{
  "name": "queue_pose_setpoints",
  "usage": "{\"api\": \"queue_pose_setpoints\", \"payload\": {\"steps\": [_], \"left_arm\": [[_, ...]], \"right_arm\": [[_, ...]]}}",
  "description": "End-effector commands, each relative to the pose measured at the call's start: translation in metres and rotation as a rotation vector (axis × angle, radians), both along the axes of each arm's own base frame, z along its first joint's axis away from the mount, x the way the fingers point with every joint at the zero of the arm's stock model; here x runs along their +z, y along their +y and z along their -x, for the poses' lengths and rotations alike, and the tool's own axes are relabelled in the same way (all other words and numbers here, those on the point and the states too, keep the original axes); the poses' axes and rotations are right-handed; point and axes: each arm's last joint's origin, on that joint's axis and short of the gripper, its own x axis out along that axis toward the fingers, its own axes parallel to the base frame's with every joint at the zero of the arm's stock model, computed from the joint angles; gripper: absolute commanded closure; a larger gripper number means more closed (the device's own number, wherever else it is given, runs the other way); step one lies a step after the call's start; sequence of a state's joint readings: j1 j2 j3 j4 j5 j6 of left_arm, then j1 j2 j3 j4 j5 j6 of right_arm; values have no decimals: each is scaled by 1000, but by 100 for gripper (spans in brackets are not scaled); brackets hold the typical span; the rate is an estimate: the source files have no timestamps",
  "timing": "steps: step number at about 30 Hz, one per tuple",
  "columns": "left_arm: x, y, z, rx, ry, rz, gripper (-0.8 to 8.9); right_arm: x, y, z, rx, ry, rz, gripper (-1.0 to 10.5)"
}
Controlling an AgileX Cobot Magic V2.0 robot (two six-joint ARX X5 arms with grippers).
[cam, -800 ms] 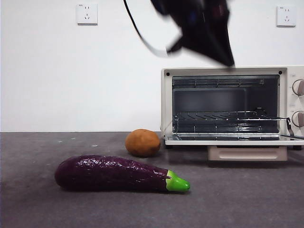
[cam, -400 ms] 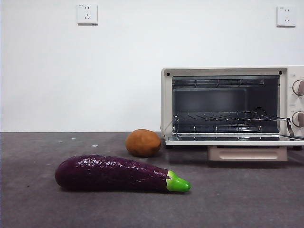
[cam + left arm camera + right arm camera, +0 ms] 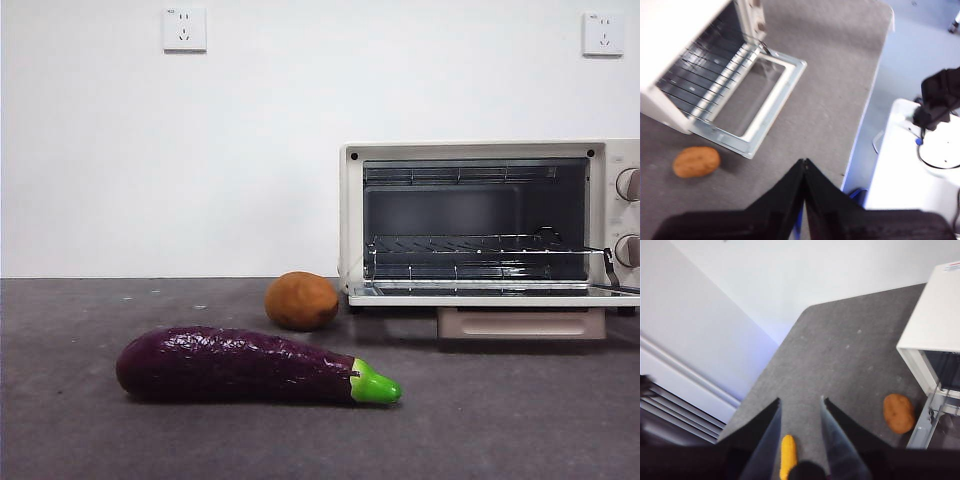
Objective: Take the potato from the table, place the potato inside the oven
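The orange-brown potato [image 3: 301, 300] lies on the dark grey table [image 3: 500, 420], just left of the oven's [image 3: 350, 215] lowered door [image 3: 480, 297]. The wire rack [image 3: 470, 246] inside is bare. No gripper shows in the front view. My left gripper [image 3: 804, 161] is shut with nothing in it, high above the table, with the potato [image 3: 696, 161] and the open oven [image 3: 670, 25] well below and to one side. My right gripper [image 3: 801, 400] is open, also high up, far from the potato [image 3: 898, 413] beside the oven [image 3: 935, 315].
A long purple eggplant [image 3: 240, 366] with a green tip lies in front of the potato. The table's edge [image 3: 865, 115] borders a white stand [image 3: 910, 165]. A small orange-yellow shape [image 3: 787, 460] shows low between the right jaws; I cannot tell what it is.
One second ago a dark arm hung blurred above the oven in the front view; it has left the picture. Potato, eggplant and oven have not moved.
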State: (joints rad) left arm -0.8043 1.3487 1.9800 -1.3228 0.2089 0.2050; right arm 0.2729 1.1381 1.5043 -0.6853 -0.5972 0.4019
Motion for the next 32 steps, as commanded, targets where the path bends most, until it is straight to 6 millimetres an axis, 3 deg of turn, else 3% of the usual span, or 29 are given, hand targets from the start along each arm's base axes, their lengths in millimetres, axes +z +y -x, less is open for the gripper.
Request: {"api": "queue_pose_setpoints", "payload": {"steps": [1, 3, 10, 17, 18, 21, 23, 27, 29, 32], "left_arm": [[4, 10, 6, 12, -26, 16, 821], [8, 18, 13, 18, -45, 35, 820], [17, 47, 38, 37, -100, 91, 821], [2, 77, 64, 118, -142, 70, 820], [-2, 80, 67, 144, -146, 59, 821], [-17, 90, 74, 236, -144, 30, 821], [-33, 100, 82, 298, -137, 7, 821], [-63, 112, 92, 364, -105, -18, 820], [-74, 115, 95, 369, -99, -33, 821], [-80, 116, 96, 373, -90, -40, 821]], "right_arm": [[-5, 28, -18, 16, 39, 34, 720], [-7, 50, -32, 40, 48, 69, 649], [-18, 121, -67, 66, 65, 279, 622], [-37, 170, -97, 37, 97, 494, 616], [-40, 175, -101, 35, 96, 506, 587], [-52, 188, -113, 30, 82, 552, 348], [-70, 200, -124, 26, 65, 620, 271], [-108, 218, -142, 84, 91, 716, 271], [-125, 226, -148, 99, 111, 751, 263], [-153, 237, -156, 133, 134, 815, 146]]}}
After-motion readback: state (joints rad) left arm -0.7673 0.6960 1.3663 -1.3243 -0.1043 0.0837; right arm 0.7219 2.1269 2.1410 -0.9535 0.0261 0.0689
